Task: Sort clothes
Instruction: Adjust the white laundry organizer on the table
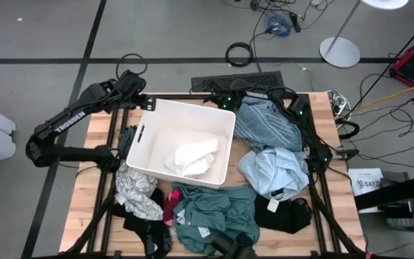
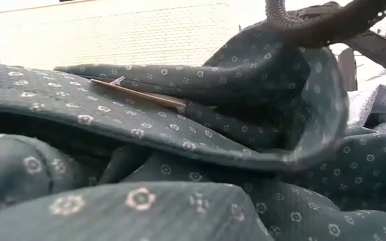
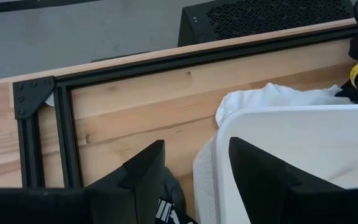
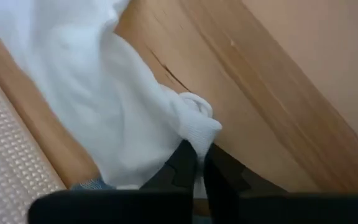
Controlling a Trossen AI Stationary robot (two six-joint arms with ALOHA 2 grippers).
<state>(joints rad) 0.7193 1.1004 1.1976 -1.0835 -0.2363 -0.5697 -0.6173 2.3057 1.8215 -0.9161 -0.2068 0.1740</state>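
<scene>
The right end effector (image 4: 197, 165) is pinched tight on a fold of white cloth (image 4: 117, 106), with the wooden table (image 4: 278, 87) right beneath it. In the high view this arm reaches along the table's far edge, next to the bin.

Over on the left, the left end effector (image 3: 194, 180) has its fingers spread, straddling the wall of the white bin (image 3: 291, 130) at its corner, nothing held between them.

From above, the bin (image 1: 144, 140) sits mid-table with a white garment (image 1: 191, 158) inside. Around it lie a blue-grey shirt (image 1: 264, 124), a light blue shirt (image 1: 275, 171), a teal shirt (image 1: 218, 208), a black garment (image 1: 282, 214), a white-grey patterned piece (image 1: 136, 191) and a dark red one (image 1: 169, 205). The low view is filled by dark green dotted fabric (image 2: 179, 127).
</scene>
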